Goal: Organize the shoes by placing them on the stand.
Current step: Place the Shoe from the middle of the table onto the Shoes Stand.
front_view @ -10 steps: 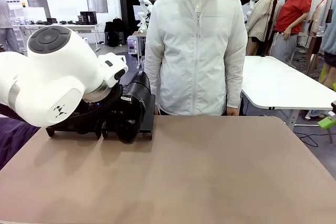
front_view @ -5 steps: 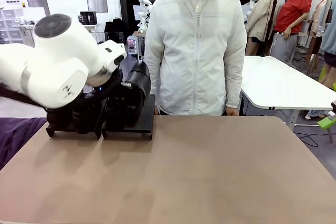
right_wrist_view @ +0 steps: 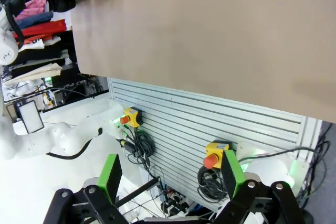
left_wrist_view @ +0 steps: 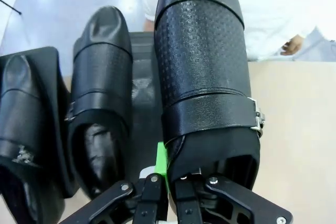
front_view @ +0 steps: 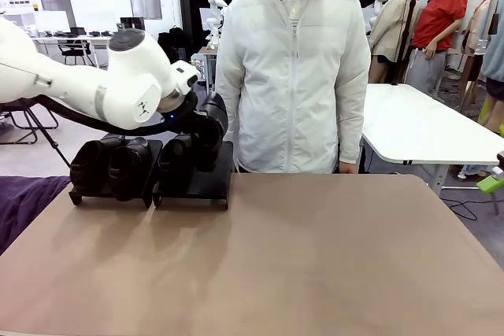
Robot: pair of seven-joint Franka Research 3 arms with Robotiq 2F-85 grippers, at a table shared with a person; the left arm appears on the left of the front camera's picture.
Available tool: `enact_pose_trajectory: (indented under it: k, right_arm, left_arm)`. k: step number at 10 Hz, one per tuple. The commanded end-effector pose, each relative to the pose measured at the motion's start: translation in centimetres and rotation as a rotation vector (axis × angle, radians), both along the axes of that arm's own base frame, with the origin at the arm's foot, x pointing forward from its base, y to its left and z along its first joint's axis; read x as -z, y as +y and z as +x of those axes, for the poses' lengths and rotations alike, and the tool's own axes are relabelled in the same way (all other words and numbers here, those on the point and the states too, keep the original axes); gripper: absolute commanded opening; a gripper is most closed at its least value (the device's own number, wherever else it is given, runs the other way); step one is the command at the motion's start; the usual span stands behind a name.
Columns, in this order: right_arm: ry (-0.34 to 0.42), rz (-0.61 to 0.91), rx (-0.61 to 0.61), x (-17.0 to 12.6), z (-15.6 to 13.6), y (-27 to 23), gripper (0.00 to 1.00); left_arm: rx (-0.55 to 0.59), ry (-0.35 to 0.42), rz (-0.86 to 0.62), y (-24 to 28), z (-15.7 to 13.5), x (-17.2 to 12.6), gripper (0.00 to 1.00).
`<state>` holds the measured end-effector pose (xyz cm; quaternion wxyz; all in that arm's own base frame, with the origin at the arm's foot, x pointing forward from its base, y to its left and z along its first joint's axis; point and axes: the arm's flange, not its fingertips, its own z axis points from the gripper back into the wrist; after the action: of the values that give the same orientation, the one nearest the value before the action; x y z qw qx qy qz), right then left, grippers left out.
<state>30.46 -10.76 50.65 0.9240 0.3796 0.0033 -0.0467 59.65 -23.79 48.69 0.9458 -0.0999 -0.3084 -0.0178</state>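
Note:
The stand is two low black trays at the table's far left, a left tray (front_view: 85, 194) and a right tray (front_view: 206, 186). Two black shoes (front_view: 118, 164) sit side by side on the left tray, and a third shoe (front_view: 175, 155) rests on the left half of the right tray. My left gripper (left_wrist_view: 167, 169) is shut on the heel rim of a fourth shoe (left_wrist_view: 202, 72), a perforated one with a buckle. It holds this shoe (front_view: 213, 127) tilted over the right tray's free half, toe toward the person. Whether the sole touches the tray is hidden. My right gripper (right_wrist_view: 172, 177) is open, with nothing between its fingers.
A person in a white jacket (front_view: 293, 68) stands at the far edge, just right of the stand, arms hanging. The brown tabletop (front_view: 315, 257) stretches bare to the right and front. The right wrist view looks along the table's edge (right_wrist_view: 210, 98) at a slatted panel with emergency-stop buttons (right_wrist_view: 212, 156).
My left arm has moved level toward the person, carrying the fourth shoe from in front of the right tray to above its free half. The right gripper has not moved.

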Motion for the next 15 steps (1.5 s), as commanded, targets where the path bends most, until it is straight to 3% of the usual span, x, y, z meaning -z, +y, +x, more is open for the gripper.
enact_pose_trajectory:
  k: [1,6,10,12,15]
  right_arm:
    - [-0.012,-0.01,-0.025,-0.2,0.0,-0.5,1.0]
    - [-0.012,-0.01,-0.025,-0.2,0.0,-0.5,1.0]
    - [-0.012,-0.01,-0.025,-0.2,0.0,-0.5,1.0]
    - [-0.012,-0.01,-0.025,-0.2,0.0,-0.5,1.0]
    - [-0.012,-0.01,-0.025,-0.2,0.0,-0.5,1.0]
  left_arm:
    - [0.02,0.038,0.004,-0.9,1.8,-0.6,0.0]
    - [-0.018,0.103,0.024,-1.2,3.8,2.7,0.0]
    - [-0.041,0.134,0.029,-1.0,4.3,3.0,0.0]
    - [-0.038,0.127,0.041,-1.1,4.3,2.7,1.0]
    - [-0.04,0.105,0.05,-1.4,3.8,2.2,1.0]
